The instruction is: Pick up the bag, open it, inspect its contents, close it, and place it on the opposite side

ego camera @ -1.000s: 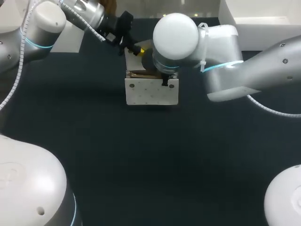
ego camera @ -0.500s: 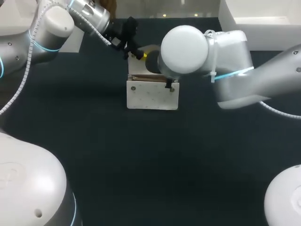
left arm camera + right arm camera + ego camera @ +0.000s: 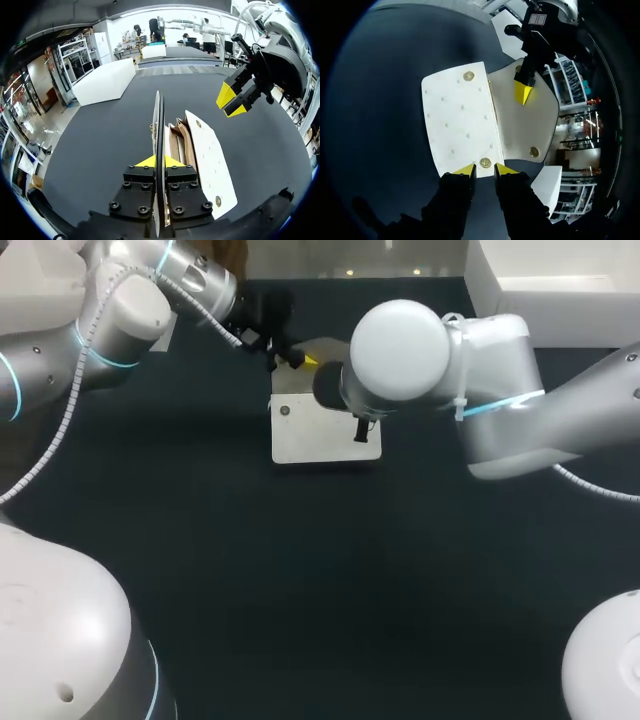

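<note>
Left claw [image 3: 159, 161] clamps tight on the bag flap [image 3: 542, 125].

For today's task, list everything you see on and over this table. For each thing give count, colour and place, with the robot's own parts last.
bag: one, white, on the table's far middle, open.
flap: one, white, raised off the bag's front, pinched at its edge.
studs: four seen, gold; two on the bag's front panel, two on the flap.
lining: brown, inside the open bag.
table: one, dark, under the bag.
left gripper: one, black fingers with yellow tips, shut on the flap.
right gripper: one, same colours, fingers slightly apart, above the front panel's edge by a stud, holding nothing.
</note>
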Controlling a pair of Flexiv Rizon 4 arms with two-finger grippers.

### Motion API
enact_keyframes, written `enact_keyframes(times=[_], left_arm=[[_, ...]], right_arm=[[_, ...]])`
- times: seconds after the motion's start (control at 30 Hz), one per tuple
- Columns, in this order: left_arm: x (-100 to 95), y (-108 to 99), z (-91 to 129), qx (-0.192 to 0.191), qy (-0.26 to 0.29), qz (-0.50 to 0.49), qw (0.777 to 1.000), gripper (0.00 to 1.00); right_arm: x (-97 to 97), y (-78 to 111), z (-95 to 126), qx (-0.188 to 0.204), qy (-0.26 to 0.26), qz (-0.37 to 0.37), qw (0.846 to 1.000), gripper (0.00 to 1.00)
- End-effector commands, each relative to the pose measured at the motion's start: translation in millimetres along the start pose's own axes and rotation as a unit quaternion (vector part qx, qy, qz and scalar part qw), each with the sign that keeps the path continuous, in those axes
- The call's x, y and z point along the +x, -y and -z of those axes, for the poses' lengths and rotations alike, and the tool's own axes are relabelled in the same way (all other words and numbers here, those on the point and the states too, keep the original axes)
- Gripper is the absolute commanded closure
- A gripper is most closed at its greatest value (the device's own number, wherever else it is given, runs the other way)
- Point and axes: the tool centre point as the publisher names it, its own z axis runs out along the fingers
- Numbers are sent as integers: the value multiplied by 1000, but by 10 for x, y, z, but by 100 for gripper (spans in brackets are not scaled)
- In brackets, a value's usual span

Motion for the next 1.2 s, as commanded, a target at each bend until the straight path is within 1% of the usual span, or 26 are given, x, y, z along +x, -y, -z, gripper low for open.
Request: enact_keyframes(times=[0.03, 0.2, 0.3, 0.43, 0.6, 0.73, 0.93, 1.07, 1.13, 1.2], left_arm=[[73, -63, -77, 4, 12, -9, 1000, 100], [150, -141, -152, 3, 10, -16, 1000, 100], [144, -182, -205, -9, 17, -23, 1000, 100], [-7, -251, -238, -1, 28, -12, 1000, 100], [-238, -290, -257, -4, 42, -5, 999, 100], [-390, -316, -280, 2, 38, -9, 999, 100], [-465, -336, -330, 0, 24, -23, 999, 100], [-512, -389, -391, -1, 7, -23, 1000, 100], [-532, -416, -419, -5, 6, -21, 1000, 100], [-546, -439, -442, -6, 4, -18, 1000, 100]], right_arm=[[42, 19, -48, 1, -8, 0, 1000, 75], [123, 35, -103, 4, -23, -1, 1000, 75], [163, 30, -107, 2, -30, 0, 1000, 76], [212, 6, -99, -1, -34, 4, 999, 76], [261, -4, -93, -3, -37, 6, 999, 75], [290, 1, -121, -5, -40, 5, 999, 75], [367, 15, -214, -8, -41, 7, 999, 73], [444, 18, -288, -13, -35, 13, 999, 72], [486, 11, -321, -17, -32, 17, 999, 70], [521, 0, -350, -16, -28, 22, 999, 60]])
